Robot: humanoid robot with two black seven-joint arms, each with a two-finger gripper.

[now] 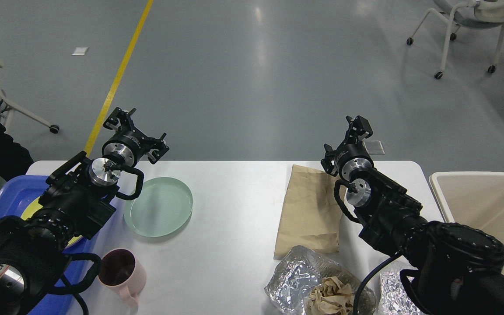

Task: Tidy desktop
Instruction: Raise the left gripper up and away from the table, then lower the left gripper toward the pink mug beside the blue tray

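Note:
The desktop (234, 205) is a wide white tabletop. On it lie a pale green plate (158, 213), a pink mug (120, 273), a flat brown paper bag (311, 210) and a foil container (291, 275) holding crumpled brown paper (328, 295). My left gripper (137, 132) hovers above the table's far edge, just behind the green plate, open and empty. My right gripper (351, 136) hovers above the far end of the paper bag; it is dark and I cannot tell its fingers apart.
A blue tray (11, 197) at the left edge holds a yellow plate (29, 212), mostly hidden by my left arm. A cream bin (488, 205) stands off the right end. More crumpled foil (390, 286) lies at the front right. Chairs stand on the floor beyond.

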